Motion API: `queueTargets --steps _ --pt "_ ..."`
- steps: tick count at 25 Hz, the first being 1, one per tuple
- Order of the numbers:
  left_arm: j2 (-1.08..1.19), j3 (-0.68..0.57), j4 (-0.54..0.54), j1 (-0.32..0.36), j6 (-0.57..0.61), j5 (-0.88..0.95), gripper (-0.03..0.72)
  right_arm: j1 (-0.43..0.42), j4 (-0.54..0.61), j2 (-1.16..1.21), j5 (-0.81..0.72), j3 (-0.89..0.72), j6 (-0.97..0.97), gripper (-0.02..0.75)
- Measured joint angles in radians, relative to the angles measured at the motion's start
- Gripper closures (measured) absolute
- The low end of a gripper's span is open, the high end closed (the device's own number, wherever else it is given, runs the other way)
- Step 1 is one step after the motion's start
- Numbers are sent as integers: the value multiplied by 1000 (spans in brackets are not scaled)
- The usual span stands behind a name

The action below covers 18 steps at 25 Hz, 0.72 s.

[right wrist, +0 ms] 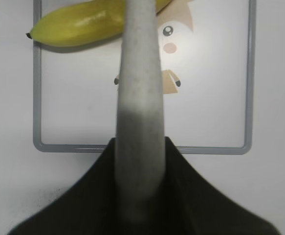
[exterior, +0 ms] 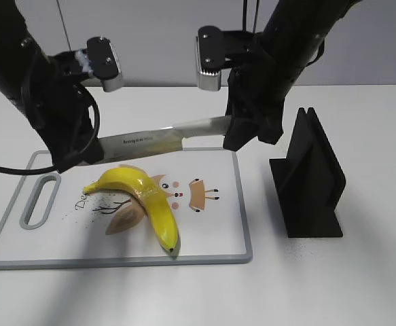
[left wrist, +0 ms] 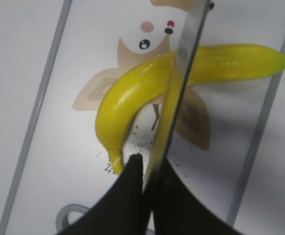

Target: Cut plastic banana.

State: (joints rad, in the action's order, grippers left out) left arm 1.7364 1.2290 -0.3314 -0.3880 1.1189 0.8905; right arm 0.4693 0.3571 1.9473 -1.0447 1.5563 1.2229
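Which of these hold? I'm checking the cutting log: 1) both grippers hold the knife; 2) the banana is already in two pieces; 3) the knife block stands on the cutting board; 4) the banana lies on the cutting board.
1) True: the left gripper pinches the blade end of the knife, the right gripper its handle.
2) False: the banana is whole.
3) False: the knife block stands on the table beside the cutting board.
4) True.

The knife's (exterior: 160, 139) tip is hidden behind the left pincer (exterior: 82, 157), its handle inside the right pincer (exterior: 242, 132), and the board's printed lettering (exterior: 82, 202) is unreadable.
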Motion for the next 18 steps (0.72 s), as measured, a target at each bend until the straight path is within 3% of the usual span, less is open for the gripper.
queueTargets --steps 7,18 --pt "161 -97 -4 -1 -7 -182 657 0 -15 222 57 4 5 571" --pt "164 -80 -37 -2 -3 -170 657 -2 -48 275 62 23 3 564"
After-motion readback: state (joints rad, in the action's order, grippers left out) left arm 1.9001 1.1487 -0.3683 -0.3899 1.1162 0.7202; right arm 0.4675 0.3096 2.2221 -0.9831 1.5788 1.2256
